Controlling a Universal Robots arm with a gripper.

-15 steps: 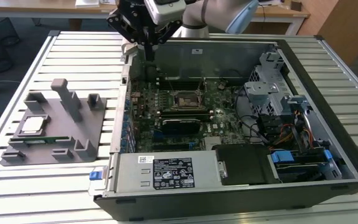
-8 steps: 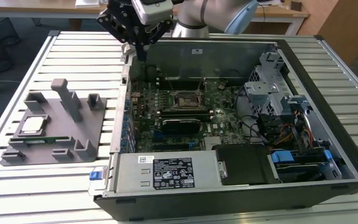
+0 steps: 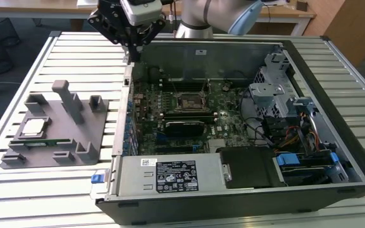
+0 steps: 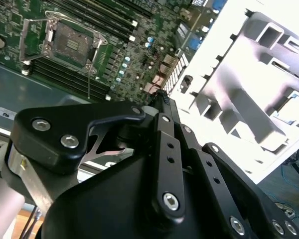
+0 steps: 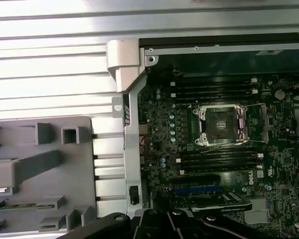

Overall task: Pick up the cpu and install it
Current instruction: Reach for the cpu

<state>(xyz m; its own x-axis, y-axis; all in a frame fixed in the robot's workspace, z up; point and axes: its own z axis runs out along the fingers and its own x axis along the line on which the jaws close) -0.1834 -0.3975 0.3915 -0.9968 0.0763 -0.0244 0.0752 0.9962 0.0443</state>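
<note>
The cpu point(image 3: 33, 127) lies flat on the gray holder point(image 3: 74, 137), near the holder's edge at the exterior view's left, well apart from the gripper point(image 3: 133, 47). The holder sits on the worktop point(image 3: 43, 190), beside the open computer case point(image 3: 334, 118). The gripper hangs above the case's far corner, on the holder's side. Its fingers point(image 4: 165, 134) are together. They hold nothing and touch nothing.

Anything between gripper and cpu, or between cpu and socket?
Nothing visible blocks the gripper from the cpu, which lies uncovered on its grey holder. Between cpu and socket stand the holder's tall post and the case wall.
</note>
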